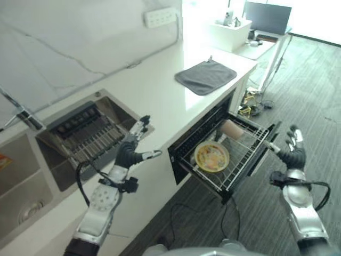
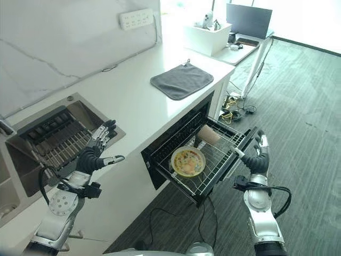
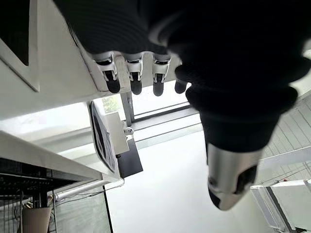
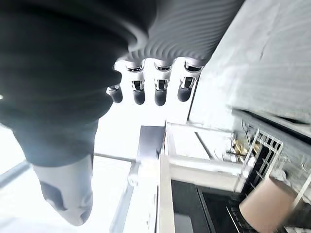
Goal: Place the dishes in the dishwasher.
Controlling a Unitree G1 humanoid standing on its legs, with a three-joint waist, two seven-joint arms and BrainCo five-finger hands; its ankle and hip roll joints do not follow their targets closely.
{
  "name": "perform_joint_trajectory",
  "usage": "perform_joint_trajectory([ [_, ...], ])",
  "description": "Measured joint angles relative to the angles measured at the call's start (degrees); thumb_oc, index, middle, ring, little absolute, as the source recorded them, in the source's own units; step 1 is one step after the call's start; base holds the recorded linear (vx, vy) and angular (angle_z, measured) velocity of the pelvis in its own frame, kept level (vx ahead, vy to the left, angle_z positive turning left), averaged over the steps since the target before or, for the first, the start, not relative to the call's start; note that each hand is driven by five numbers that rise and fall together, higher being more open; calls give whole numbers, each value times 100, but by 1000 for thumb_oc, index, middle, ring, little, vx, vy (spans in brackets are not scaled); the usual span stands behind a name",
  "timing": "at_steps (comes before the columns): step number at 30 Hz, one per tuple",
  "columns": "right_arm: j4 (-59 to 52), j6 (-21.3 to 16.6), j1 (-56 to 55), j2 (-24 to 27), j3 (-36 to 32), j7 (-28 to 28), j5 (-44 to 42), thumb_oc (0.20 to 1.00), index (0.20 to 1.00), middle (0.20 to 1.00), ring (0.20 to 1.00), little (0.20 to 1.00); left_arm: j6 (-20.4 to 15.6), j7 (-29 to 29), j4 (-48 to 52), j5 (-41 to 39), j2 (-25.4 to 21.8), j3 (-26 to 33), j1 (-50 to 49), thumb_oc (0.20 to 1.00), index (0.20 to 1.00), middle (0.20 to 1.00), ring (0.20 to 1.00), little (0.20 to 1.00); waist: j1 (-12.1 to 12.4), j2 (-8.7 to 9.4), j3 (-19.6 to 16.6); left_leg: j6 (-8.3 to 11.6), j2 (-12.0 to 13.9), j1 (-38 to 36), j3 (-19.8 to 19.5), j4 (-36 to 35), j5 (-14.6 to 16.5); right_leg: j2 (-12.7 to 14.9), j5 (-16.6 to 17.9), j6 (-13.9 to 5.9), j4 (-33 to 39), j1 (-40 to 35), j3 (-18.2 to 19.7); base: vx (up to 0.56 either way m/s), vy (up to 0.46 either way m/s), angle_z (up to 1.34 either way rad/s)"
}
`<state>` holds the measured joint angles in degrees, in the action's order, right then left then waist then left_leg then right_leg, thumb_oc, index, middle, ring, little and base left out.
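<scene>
The right hand (image 2: 258, 158) is hanging nearest, over the grey wood floor (image 2: 303, 122) at the right, just beside the near right corner of the pulled-out dishwasher rack (image 2: 229, 154). Its fingers are pointing forward and relaxed, and it is holding nothing. The left hand (image 2: 91, 154) is hovering at the left, in front of the white counter (image 2: 128, 101), over its near edge, with the fingers pointing away over the counter, past the sink's right edge, and the thumb pointing to the right; it is also empty.

Between the two hands the wire rack is sticking out of the open dishwasher (image 2: 176, 138) under the counter. A yellow patterned plate (image 2: 188, 161) is lying flat in the middle of the rack, and a beige cup (image 2: 207, 135) is lying on its side just beyond it, at the far part of the rack.

Left of the dishwasher, a recessed sink basin (image 2: 64, 133) with a metal grid is sitting in the counter. Farther along the counter a grey cloth (image 2: 181, 80) is lying flat. At the far end a white box (image 2: 208, 34) is standing, with a dark monitor (image 2: 249, 20) on a small table beyond it
</scene>
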<state>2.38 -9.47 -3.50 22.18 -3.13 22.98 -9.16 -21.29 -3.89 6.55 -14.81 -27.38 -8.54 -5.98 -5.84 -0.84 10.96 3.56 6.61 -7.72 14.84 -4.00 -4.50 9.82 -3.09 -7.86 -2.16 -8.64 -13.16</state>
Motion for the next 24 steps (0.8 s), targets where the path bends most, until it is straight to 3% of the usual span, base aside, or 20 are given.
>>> perform_joint_trajectory([
  [3,565,-158,-17,-9,1,56,-119,1000,1000,1000,1000,1000,41,-510,-2,-213,-40,-269,283,1000,1000,1000,1000,1000,-53,-42,-16,-3,20,99,-2,16,-3,-11,68,82,-178,199,11,-67,-29,3],
  [6,887,-169,-18,-24,28,50,-334,1000,1000,1000,1000,1000,522,-1265,-152,-546,-46,-950,850,1000,1000,1000,1000,1000,-132,-94,-48,-5,30,75,40,-4,-1,-7,68,83,-161,202,30,4,-28,-8],
  [8,884,-239,86,42,22,-57,-452,1000,1000,1000,1000,1000,1158,-1764,-667,-465,18,-1643,1029,1000,1000,1000,1000,1000,-326,-127,-68,1,44,53,150,-1,-4,-41,71,83,-151,223,150,-20,-21,-26],
  [10,883,-275,107,119,22,-82,-488,1000,1000,1000,1000,1000,1484,-1932,-1113,-370,108,-2088,973,1000,1000,1000,1000,1000,-459,-122,-65,1,57,63,159,-3,-4,-55,75,87,-161,255,159,-38,-26,-22],
  [11,883,-346,107,136,50,-158,-569,1000,1000,1000,1000,1000,2037,-1985,-2246,-191,431,-2572,802,1000,1000,1000,1000,1000,-499,-127,-68,7,103,82,244,-6,1,-94,79,94,-182,359,265,-25,-24,-29],
  [12,883,-355,143,178,55,-230,-674,1000,1000,1000,1000,1000,2126,-1968,-2982,39,519,-2584,611,1000,1000,1000,1000,1000,-499,-110,-59,29,133,147,296,-7,-14,-126,78,94,-174,445,309,-23,-4,-28],
  [18,878,-348,386,261,71,-285,-815,1000,1000,1000,1000,1000,2150,-1713,-4790,748,851,-2154,335,1000,1000,1000,1000,1000,-460,-115,-42,27,135,296,304,-8,-39,-126,-1,10,-89,554,324,-6,20,-4],
  [21,846,-332,394,261,71,-325,-841,1000,1000,1000,1000,1000,2305,-1421,-5992,831,1409,-1564,237,1000,1000,1000,1000,1000,-458,-126,-19,29,136,303,290,-3,-38,-127,-8,4,-82,543,309,19,-11,4],
  [23,843,-217,430,281,71,-336,-906,1000,1000,1000,1000,1000,2528,-768,-6820,576,1603,-591,422,1000,1000,1000,1000,1000,-416,-147,-13,33,150,358,233,1,-57,-157,16,19,-37,564,291,50,-64,9],
  [24,842,-216,436,280,72,-339,-906,1000,1000,1000,1000,1000,2580,-714,-6868,575,1593,-590,440,1000,1000,1000,1000,1000,-411,-148,-13,34,149,356,229,0,-57,-158,20,19,-22,564,288,39,-75,-1],
])
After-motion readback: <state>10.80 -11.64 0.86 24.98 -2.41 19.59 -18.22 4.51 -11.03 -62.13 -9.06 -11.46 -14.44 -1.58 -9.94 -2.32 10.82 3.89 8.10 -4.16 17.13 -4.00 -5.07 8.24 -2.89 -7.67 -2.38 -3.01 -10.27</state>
